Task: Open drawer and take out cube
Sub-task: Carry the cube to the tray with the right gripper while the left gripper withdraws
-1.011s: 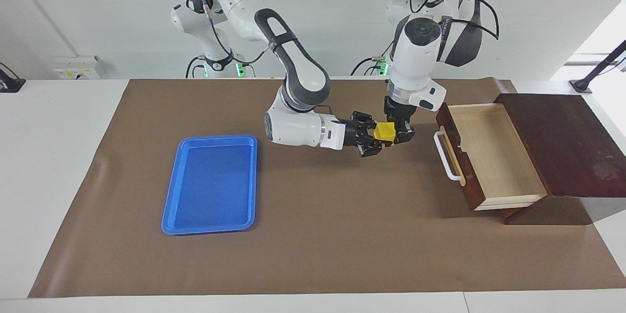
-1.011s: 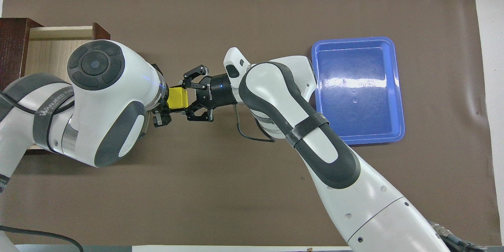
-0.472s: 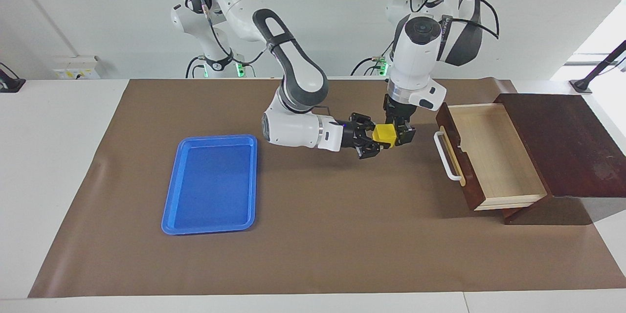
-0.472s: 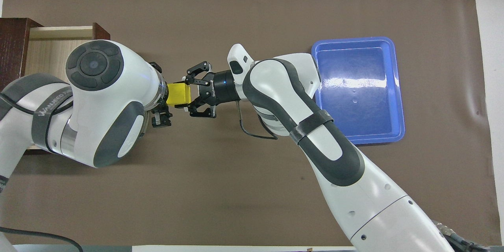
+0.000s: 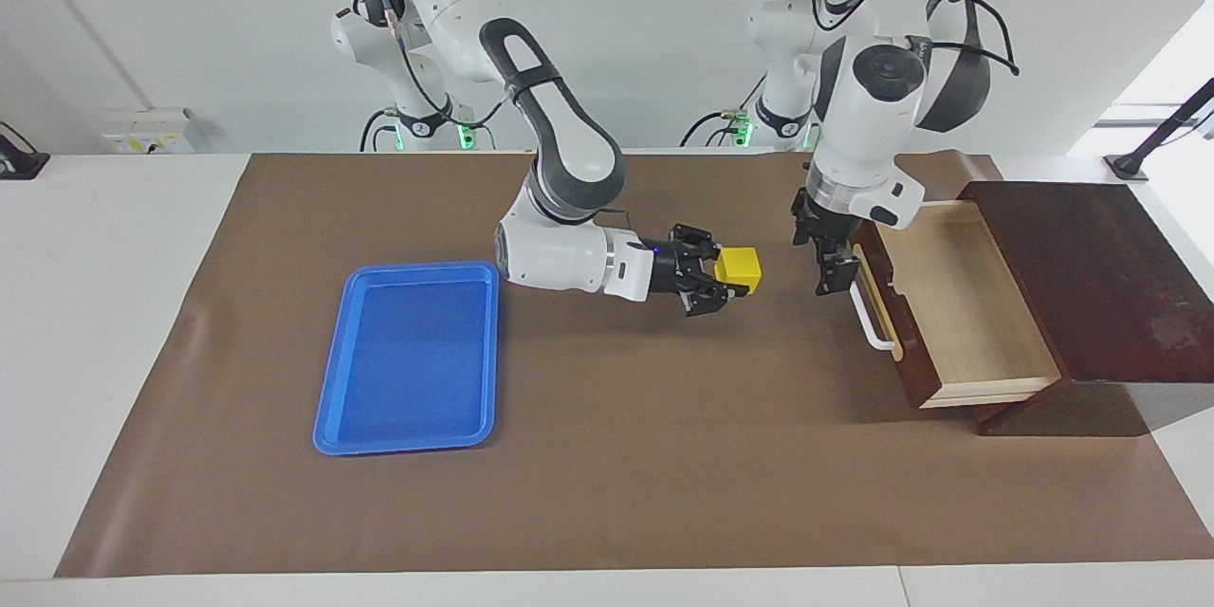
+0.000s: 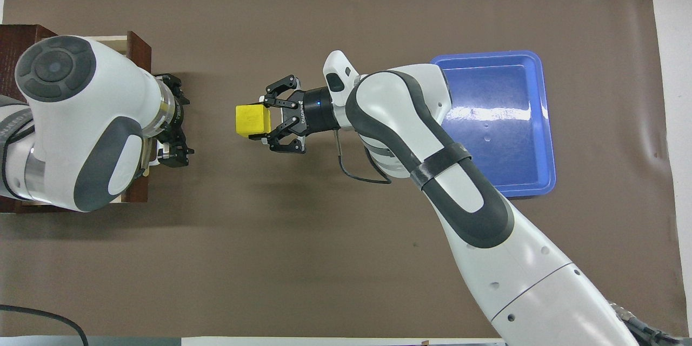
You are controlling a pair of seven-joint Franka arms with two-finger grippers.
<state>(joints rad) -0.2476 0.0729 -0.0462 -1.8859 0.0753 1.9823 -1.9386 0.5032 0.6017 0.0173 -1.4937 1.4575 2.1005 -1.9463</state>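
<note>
Yellow cube (image 5: pixel 739 267) (image 6: pixel 252 120) clamped in right gripper (image 5: pixel 719 279) (image 6: pixel 266 124), airborne over bare brown mat (image 5: pixel 607 455) between blue plastic tray (image 5: pixel 327 398) and pulled-out dark wooden drawer (image 5: pixel 958 303). Left gripper (image 5: pixel 832 267) (image 6: pixel 174 119), fingers spread, empty, beside drawer's white bar handle (image 5: pixel 873 322). Mat around cube unobstructed; white table (image 5: pixel 104 303), pale wall.

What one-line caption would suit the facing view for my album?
Right gripper holds the yellow cube above the mat; left gripper hangs by the open drawer.
</note>
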